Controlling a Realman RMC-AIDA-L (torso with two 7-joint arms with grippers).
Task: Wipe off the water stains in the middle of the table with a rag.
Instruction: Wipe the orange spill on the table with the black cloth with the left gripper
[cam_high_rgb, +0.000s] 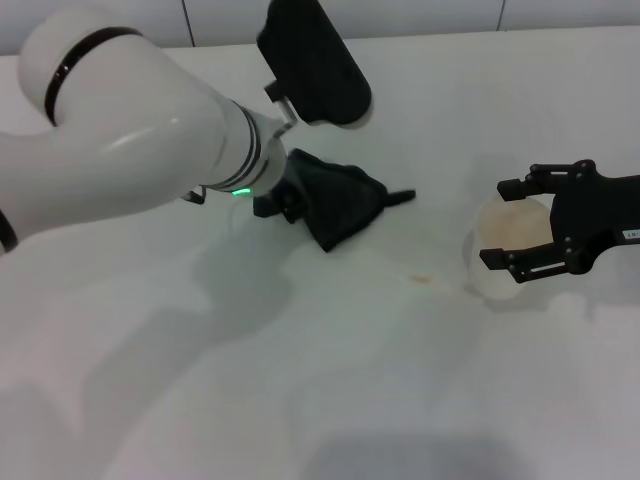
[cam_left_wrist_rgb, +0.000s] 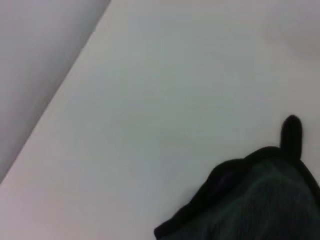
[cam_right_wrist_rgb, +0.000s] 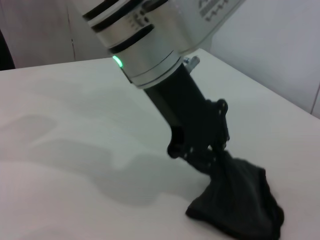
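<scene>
The black rag (cam_high_rgb: 340, 205) lies bunched on the white table (cam_high_rgb: 330, 380), left of centre, with one thin corner pointing right. My left gripper (cam_high_rgb: 283, 200) is shut on the rag's left end and presses down into it; the right wrist view shows the gripper (cam_right_wrist_rgb: 212, 157) pinching the top of the rag (cam_right_wrist_rgb: 240, 205). In the left wrist view the rag (cam_left_wrist_rgb: 250, 200) fills one corner. The water stains (cam_high_rgb: 420, 278) are a small orange-brown blot to the right of the rag, apart from it. My right gripper (cam_high_rgb: 503, 223) stands open at the right, its fingers spread over a translucent cup (cam_high_rgb: 500, 275).
The translucent whitish cup stands just right of the stain. The left arm's large white body (cam_high_rgb: 110, 140) covers the table's left rear part. A tiled wall (cam_high_rgb: 420, 15) runs behind the table's far edge.
</scene>
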